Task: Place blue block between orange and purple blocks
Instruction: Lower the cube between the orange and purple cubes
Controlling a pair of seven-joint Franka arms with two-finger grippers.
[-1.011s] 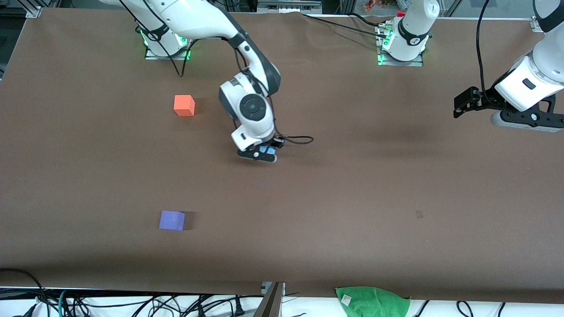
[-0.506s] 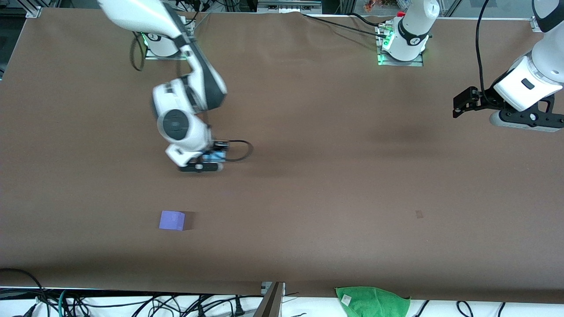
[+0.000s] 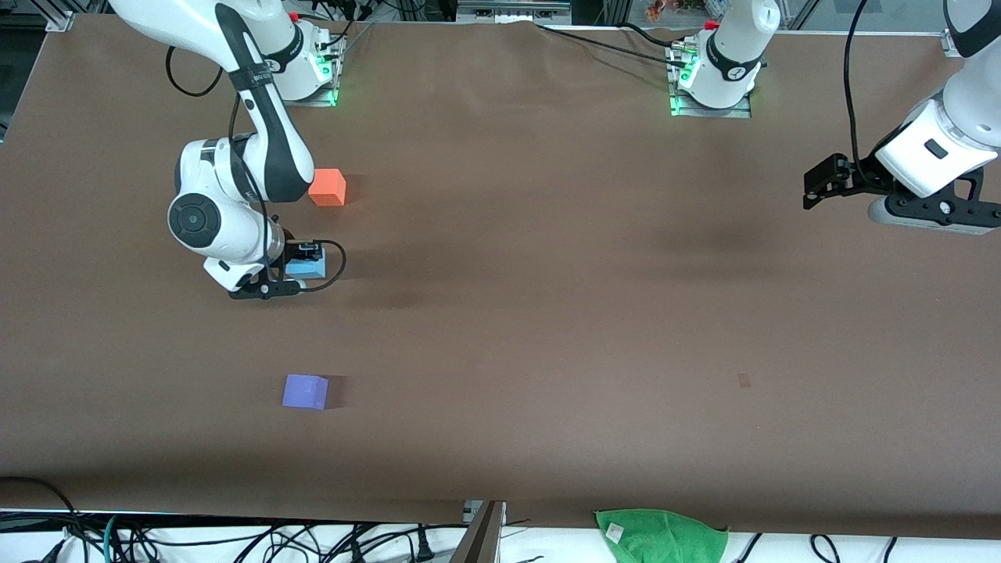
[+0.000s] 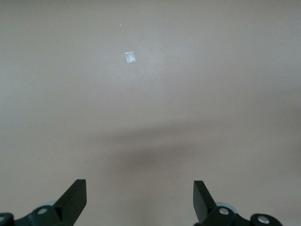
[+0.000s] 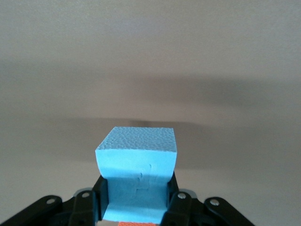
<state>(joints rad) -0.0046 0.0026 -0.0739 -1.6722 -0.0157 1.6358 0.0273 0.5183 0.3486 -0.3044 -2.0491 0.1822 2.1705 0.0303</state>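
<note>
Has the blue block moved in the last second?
Yes. Held in the right tool, the blue block has travelled toward the right arm's end of the table, now roughly between orange block and purple block.

Robotics lab: brown-covered table (image 3: 547,328), bolted arm bases (image 3: 710,98) at twelve o'clock, aluminium framing (image 3: 59,19) at eleven, loose cables (image 3: 235,539) at seven.

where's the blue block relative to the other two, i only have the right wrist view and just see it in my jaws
Observer: The blue block is held by the right gripper over the table between the orange block and the purple block.
Operator: closer to which
Observer: Closer to the orange one.
Operator: left arm in the way
Observer: No, the left gripper waits open at its own end of the table.
</note>
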